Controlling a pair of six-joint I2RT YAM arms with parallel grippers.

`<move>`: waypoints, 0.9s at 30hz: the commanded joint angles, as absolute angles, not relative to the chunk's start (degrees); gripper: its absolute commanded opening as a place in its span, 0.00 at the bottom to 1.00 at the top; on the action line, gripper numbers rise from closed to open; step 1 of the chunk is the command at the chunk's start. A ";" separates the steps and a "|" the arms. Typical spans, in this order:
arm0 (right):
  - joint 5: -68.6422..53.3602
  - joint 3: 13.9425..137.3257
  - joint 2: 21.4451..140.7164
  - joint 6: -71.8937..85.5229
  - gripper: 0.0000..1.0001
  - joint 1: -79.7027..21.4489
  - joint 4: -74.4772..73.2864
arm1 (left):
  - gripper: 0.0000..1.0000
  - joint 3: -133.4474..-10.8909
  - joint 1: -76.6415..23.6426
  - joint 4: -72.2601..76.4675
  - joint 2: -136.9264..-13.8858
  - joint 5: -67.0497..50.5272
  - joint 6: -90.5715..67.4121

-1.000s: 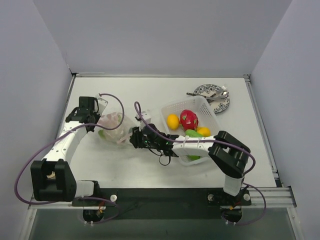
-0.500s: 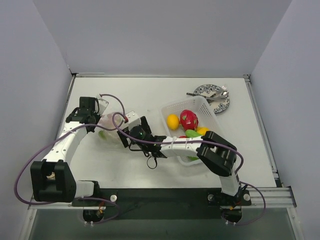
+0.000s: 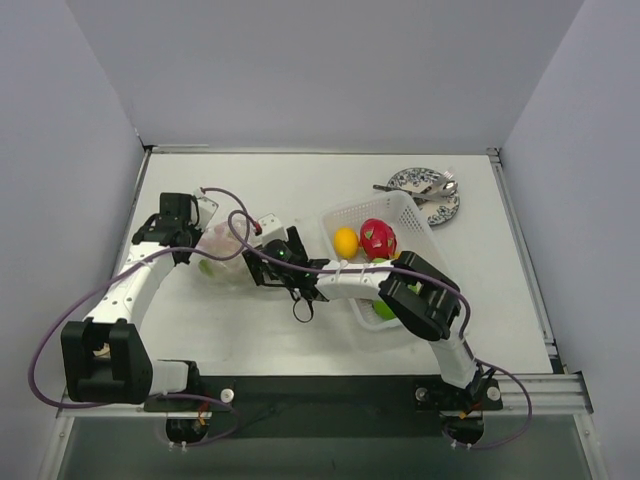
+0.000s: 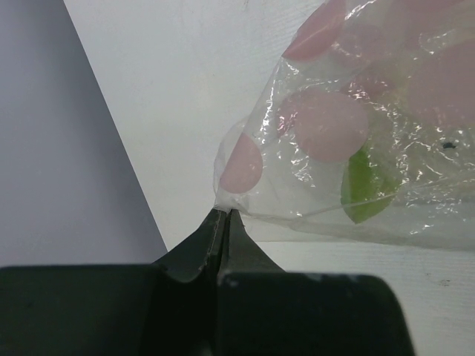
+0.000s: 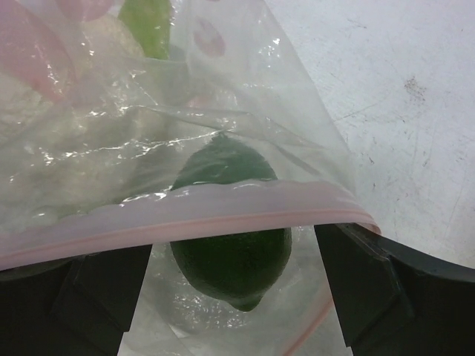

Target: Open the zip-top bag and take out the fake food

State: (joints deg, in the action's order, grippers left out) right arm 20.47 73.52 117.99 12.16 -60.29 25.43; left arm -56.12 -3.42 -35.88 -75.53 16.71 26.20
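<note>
Here, left gripper [image 4: 223, 216] pinching zip-top bag [image 4: 349, 141] corner; right gripper [image 5: 234, 285] spread wide at its mouth

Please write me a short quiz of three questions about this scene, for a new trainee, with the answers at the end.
1. True or false: the left gripper is shut on a corner of the soft transparent zip-top bag.
2. In the right wrist view, what shows between the open fingers of the right gripper, behind the pinkish zip strip?
A) a dark green lime-shaped plastic fruit
B) a yellow banana
C) a metal spoon
3. Fill in the missing word: the red spiky plastic fruit lies in the rigid white mesh ____.

Key: 1 true; 2 A; 3 basket.
</note>
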 commanded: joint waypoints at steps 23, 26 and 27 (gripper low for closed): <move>7.65 59.34 96.08 24.16 0.61 -58.80 21.80 | 0.00 -80.94 -3.95 -48.87 -75.76 2.90 13.19; 6.59 56.08 90.19 25.49 0.61 -58.36 18.29 | 0.00 -81.65 -4.39 -48.60 -77.08 2.81 12.48; 6.85 54.86 87.65 25.84 0.61 -58.19 16.11 | 0.00 -81.65 -4.48 -48.60 -77.34 2.38 12.05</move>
